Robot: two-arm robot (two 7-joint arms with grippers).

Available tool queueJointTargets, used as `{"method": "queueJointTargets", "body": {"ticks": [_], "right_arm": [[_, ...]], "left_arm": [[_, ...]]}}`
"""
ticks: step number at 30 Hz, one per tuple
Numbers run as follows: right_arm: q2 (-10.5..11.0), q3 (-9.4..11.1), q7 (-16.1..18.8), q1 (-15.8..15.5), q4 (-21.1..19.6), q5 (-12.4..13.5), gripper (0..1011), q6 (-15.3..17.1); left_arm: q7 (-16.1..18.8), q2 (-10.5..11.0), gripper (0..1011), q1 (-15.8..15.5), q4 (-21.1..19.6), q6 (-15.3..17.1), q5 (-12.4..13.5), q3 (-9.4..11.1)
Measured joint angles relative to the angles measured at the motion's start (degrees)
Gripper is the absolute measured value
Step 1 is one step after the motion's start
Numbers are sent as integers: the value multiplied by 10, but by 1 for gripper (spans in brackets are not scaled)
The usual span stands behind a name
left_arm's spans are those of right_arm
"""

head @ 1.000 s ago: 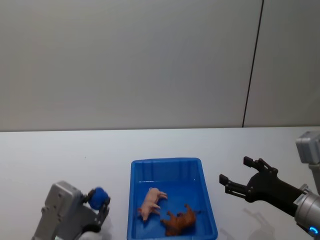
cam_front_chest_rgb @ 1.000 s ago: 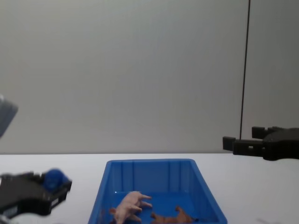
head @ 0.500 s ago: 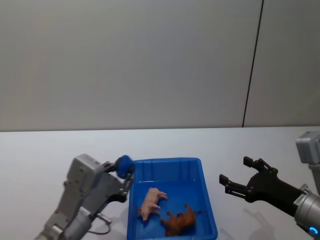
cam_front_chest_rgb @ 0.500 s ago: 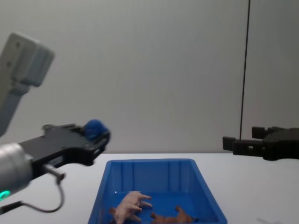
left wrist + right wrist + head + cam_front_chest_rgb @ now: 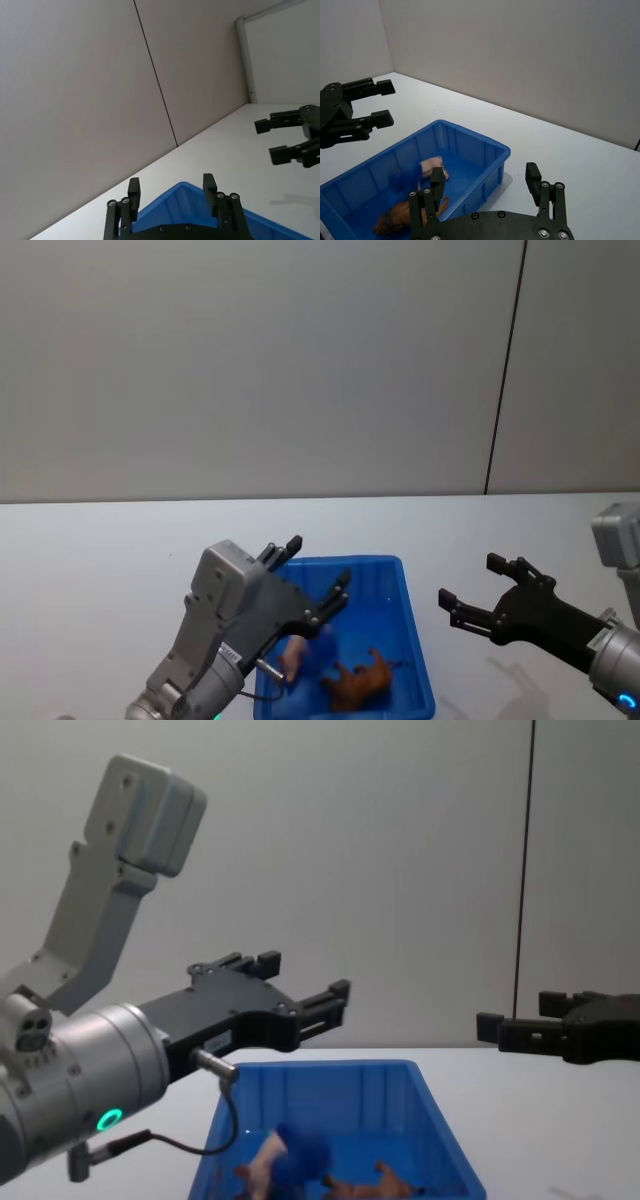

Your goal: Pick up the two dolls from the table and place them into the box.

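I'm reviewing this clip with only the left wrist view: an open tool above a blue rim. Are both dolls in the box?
Observer: Yes. The right wrist view shows the pig and the lion lying inside the box.
Operator: Is anything else in there?
Observer: In the chest view there is a blurred blue thing by the pig. I cannot tell if it rests on the floor.
Operator: Where is the right tool relative to the box?
Observer: In the head view the right tool is open and empty, off the box's right side.
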Motion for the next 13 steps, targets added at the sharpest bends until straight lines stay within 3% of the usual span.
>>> {"method": "queueJointTargets", "body": {"ticks": [9,13], "right_arm": [[0,0,0,0,0,0,1001,0],[0,0,0,0,0,0,1001,0]], "left_arm": [[-12,0,992,2,-2,-18,-15,0],[-17,1,1001,4,-5,-27,-22,-1]]}}
